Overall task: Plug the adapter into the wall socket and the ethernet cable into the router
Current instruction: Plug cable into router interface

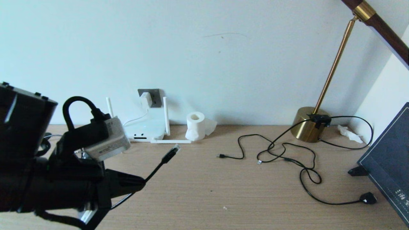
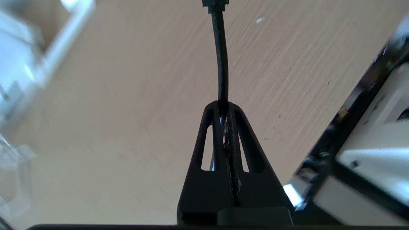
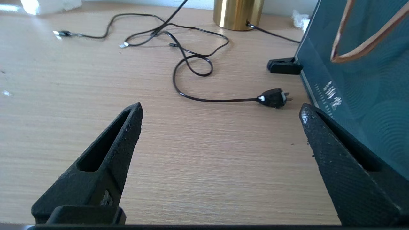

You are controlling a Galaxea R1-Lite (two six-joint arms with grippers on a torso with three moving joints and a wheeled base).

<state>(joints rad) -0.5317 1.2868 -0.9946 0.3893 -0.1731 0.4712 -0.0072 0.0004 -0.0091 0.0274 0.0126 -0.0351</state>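
Wooden table [image 1: 204,191]: router [image 1: 143,129], toilet-paper roll [image 1: 195,126], brass lamp [image 1: 308,127], loose cords [image 1: 287,156]

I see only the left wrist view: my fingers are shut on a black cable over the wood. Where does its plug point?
Observer: In the head view the ethernet cable plug points toward the toilet-paper roll, not yet touching the router.
Operator: Is the adapter plugged in?
Observer: Yes, the adapter sits in the wall socket.
Operator: And the right gripper?
Observer: The right gripper is open, above bare table near the lamp plug.
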